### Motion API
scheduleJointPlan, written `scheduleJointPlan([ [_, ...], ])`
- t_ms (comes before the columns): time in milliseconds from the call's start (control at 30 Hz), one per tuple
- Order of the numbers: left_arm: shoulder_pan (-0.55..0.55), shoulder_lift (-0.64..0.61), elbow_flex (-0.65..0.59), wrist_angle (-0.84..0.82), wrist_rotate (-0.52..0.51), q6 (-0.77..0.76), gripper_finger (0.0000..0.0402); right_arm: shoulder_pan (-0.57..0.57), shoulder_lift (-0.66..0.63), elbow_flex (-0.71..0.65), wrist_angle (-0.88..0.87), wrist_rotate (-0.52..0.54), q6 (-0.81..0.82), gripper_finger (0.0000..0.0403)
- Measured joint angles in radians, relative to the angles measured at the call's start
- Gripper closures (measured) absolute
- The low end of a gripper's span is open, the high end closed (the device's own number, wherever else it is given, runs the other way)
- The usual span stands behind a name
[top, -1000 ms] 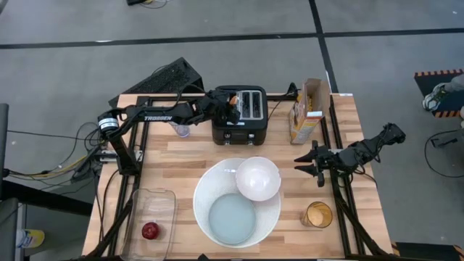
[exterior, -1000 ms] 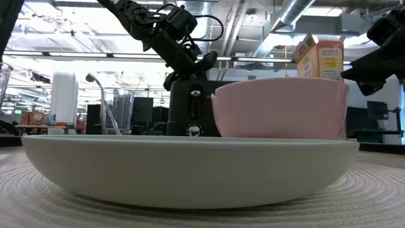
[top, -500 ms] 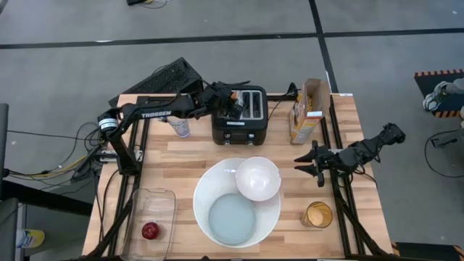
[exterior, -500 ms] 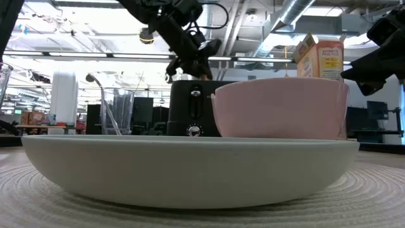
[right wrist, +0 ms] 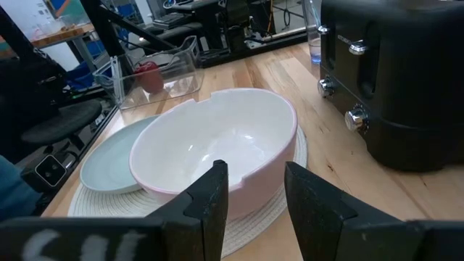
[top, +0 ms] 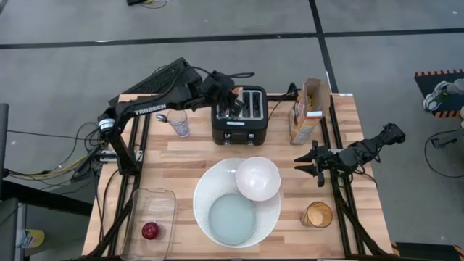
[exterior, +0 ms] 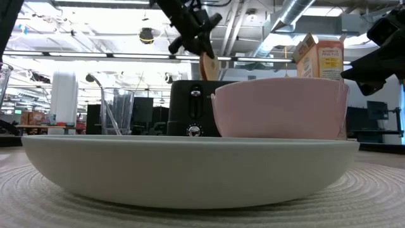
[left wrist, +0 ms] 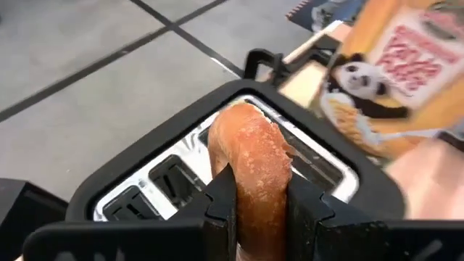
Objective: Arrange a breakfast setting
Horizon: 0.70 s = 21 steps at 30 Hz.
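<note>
Up at the top centre of the high view, your left gripper (top: 233, 101) hangs above the black toaster (top: 241, 116), its jaws pinched narrow on the toasted bagel half (left wrist: 250, 170), which stands on edge between the two fingers (left wrist: 221, 206) over the toaster's slots. From table height, the bagel half (exterior: 208, 66) hangs clear above the toaster's top, just left of frame centre. Your right gripper (top: 307, 164) waits at right of centre in the high view, beside the cereal box (top: 307, 111), jaws part open and holding nothing. Below the toaster, the small white bowl (top: 258, 178) sits on the upper right rim of the large round white plate (top: 210, 188) at lower centre. A small red apple (top: 150, 230) lies in a clear container (top: 153, 197) at lower left, and an amber glass stands at lower right.
</note>
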Motion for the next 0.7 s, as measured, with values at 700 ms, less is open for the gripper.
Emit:
scheduleJointPlan([
  [700, -0.053, -0.129, 0.123, -0.406, 0.335, 0.131, 0.0345, 0.000, 0.000, 0.000, 0.000, 0.000, 0.000, 0.0243],
])
